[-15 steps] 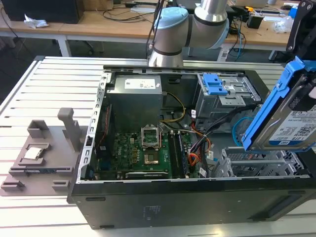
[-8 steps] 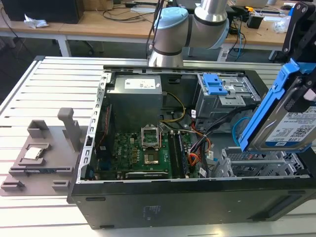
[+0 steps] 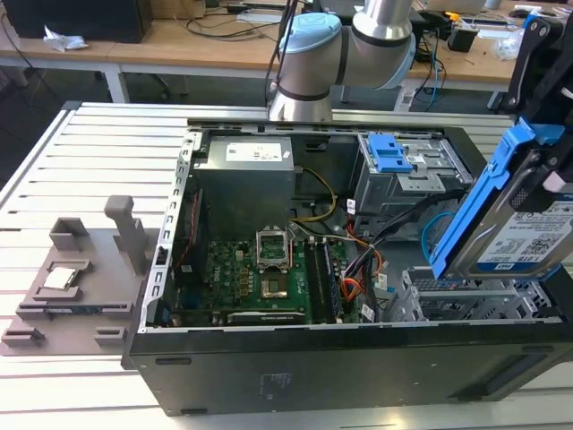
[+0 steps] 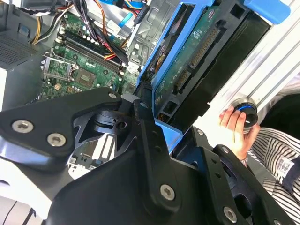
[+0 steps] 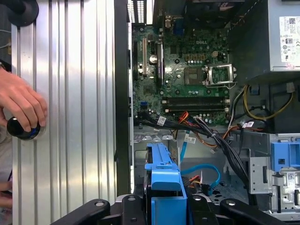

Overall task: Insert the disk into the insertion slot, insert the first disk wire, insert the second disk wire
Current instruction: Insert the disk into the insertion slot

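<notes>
You are working on a ribbed aluminium table with wooden benches behind it. An open case lies on its side on the table, and a grey fixture sits on the exterior view's left. A hand rests on a black knob on the table.

The arm reaches over the case to the exterior view's right. Its gripper is clamped on the disk, which hangs on edge and tilted just above the slot, not yet in it. The light-blue wire loops inside the case near the slot. The red-orange wire lies beside the motherboard.

The disk carries a white-and-blue label, and the power supply a white one.
</notes>
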Tool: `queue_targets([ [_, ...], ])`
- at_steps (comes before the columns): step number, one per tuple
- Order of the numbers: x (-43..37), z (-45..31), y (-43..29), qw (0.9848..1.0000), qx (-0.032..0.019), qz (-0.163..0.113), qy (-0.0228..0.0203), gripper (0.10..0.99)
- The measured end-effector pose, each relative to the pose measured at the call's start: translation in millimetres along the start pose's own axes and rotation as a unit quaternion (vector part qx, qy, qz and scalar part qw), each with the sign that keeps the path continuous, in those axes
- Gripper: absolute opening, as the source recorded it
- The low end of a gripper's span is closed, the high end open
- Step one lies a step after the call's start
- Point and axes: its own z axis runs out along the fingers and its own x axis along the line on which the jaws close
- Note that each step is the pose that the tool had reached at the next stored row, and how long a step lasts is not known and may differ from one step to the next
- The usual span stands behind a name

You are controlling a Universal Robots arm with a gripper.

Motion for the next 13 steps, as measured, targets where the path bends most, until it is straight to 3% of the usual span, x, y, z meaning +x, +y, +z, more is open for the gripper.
queue_targets([
  [13,0.0,9.2,-0.4,1.0000,0.0000,0.000,0.0000,0.365],
])
